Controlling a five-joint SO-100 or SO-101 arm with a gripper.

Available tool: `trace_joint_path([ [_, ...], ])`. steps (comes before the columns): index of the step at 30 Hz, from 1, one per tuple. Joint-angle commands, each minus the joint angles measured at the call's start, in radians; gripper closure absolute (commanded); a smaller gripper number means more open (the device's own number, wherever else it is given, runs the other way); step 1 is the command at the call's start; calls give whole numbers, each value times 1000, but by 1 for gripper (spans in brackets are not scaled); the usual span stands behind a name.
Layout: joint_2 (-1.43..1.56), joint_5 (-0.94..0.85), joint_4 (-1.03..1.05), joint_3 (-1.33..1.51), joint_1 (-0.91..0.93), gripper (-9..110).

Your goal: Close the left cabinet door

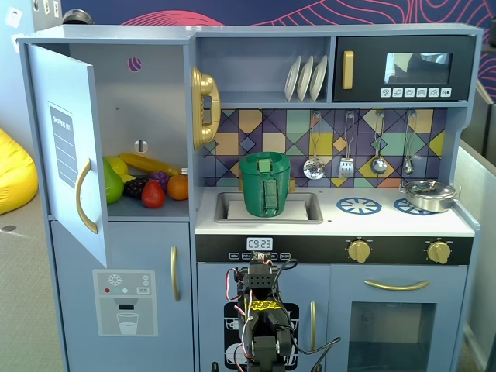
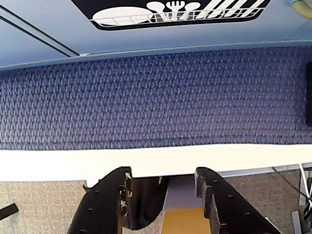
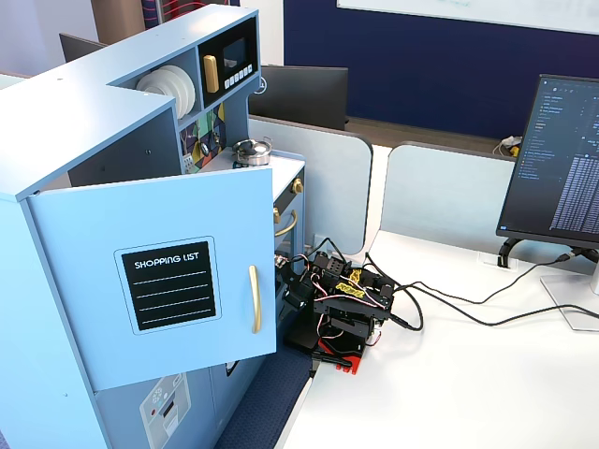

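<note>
**left cabinet door wide open, arm folded low**

the open cupboard (image 1: 147, 116) holds toy fruit (image 1: 143, 184) on its shelf; a green pot (image 1: 265, 184) sits in the sink (image 1: 225, 208). only a fixed view (image 3: 168, 285) shows the door's black "shopping list" panel face-on; the wrist view alone shows the gripper (image 2: 163, 187), jaws parted and empty over blue carpet (image 2: 156, 102). the left cabinet door (image 1: 70, 155) hangs swung out, at about ten o'clock from the arm (image 1: 263, 318), well apart.
</note>
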Motion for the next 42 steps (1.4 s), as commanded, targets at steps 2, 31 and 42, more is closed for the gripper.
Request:
trace_joint_path([
  [2,-3,12,166,23,35,101],
  [31,-258,-356,-598,-537,-1410,102],
  [42,-540,-683,-1046,-664,-1720,101],
])
